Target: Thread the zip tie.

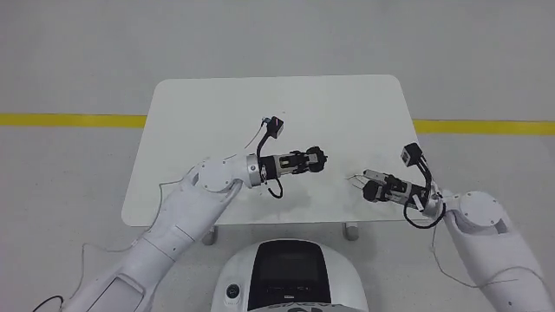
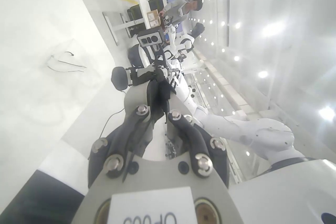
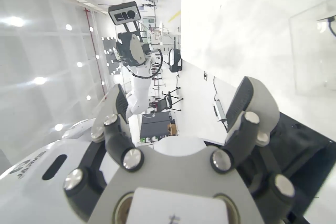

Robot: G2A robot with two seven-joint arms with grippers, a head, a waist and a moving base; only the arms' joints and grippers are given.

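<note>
The zip tie (image 2: 72, 64) lies flat on the right part of the table (image 1: 199, 113), apart from both grippers, so the wide-open, empty right gripper (image 3: 182, 84) had best pinch one end low and square (the left gripper (image 2: 159, 86) has its fingers pressed together), guided by the left wrist view's thin outline, too faint from the top.

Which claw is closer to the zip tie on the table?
Right, probably. The zip tie lies on the table just below the open right claw; the shut left claw sits farther off, across from it.
</note>
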